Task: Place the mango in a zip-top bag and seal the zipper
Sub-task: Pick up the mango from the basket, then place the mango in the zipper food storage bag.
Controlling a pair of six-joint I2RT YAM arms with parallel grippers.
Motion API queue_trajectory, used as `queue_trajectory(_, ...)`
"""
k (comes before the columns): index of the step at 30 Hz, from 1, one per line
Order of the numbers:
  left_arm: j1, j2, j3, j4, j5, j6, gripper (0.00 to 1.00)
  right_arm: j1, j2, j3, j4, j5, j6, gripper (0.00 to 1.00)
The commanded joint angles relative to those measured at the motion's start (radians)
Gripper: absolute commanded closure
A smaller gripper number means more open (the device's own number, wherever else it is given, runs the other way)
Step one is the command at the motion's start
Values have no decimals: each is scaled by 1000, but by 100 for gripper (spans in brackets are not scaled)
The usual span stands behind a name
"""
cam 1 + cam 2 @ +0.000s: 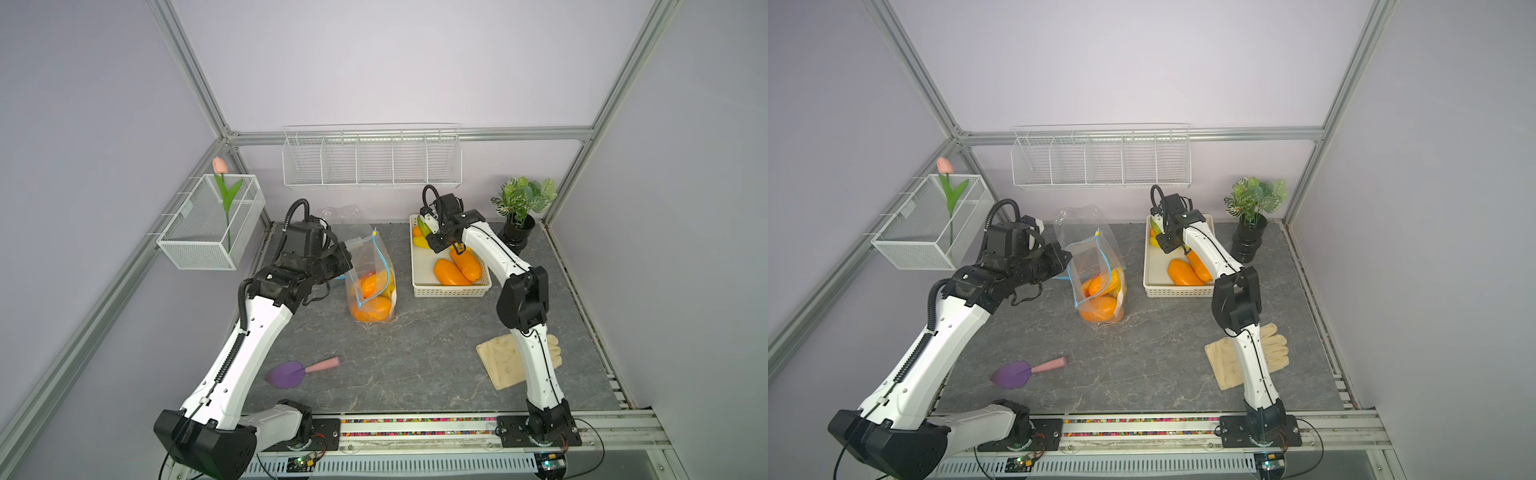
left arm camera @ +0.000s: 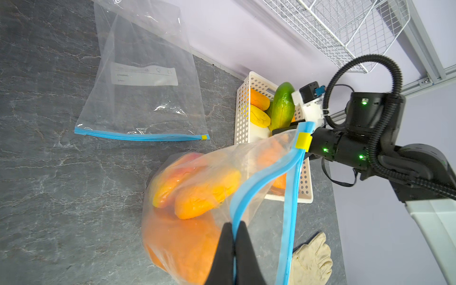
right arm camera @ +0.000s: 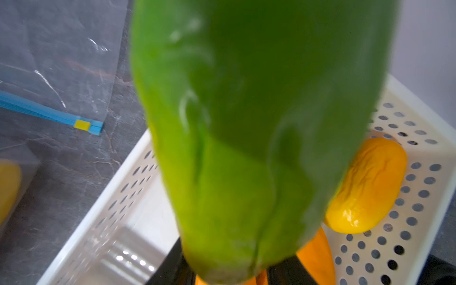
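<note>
Pale lilac walls (image 1: 395, 62), aluminium frame (image 1: 519, 134) in the corners, grey marbled tabletop (image 1: 415, 353). White wire rack (image 1: 372, 162) on the back wall, mesh basket (image 1: 195, 253) holding a tulip (image 1: 219, 165), potted plant (image 1: 524, 199) in the far corner.

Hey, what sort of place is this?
Probably a robot lab test cell: an aluminium frame encloses plain walls, a left arm and right arm sit on a rail, and a potted plant looks staged.

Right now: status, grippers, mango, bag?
Left gripper shut on blue zipper rim of open clear zip-top bag. Right gripper shut on green mango in white perforated basket. Nothing between basket and bag.
</note>
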Motion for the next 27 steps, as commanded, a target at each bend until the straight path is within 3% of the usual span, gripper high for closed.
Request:
queue_trajectory(1,5,-25,-6,13,-25,-11,100,-3,-27,-48,28,-35,2,69)
queue_trajectory(2,7,-24,-6,11,-23,-10,100,-3,-26,-51,38,-36,-6,66)
queue_trajectory(3,7,-25,-6,10,-23,-9,100,-3,-17,-52,49,-32,-15,56)
queue_trajectory(4,5,-24,-5,10,-21,-9,100,-5,-3,-47,58,-28,-22,57)
queue_trajectory(5,7,-26,-5,7,-20,-9,100,-7,13,-32,53,-30,-25,70)
queue_trajectory(6,6,-32,-3,3,-17,-8,100,-13,32,-9,41,-33,-21,76)
queue_trajectory(8,5,-47,-8,1,-29,-4,100,-15,36,-14,42,-42,-16,76)
queue_trajectory(12,7,-53,-6,-12,-65,4,100,-14,-59,-170,129,-87,17,76)
queue_trajectory(18,6,3,8,37,-9,-14,100,-15,-328,-522,317,-102,76,76)
queue_trajectory(27,1,47,18,90,31,-37,100,-20,-489,-724,351,-101,102,77)
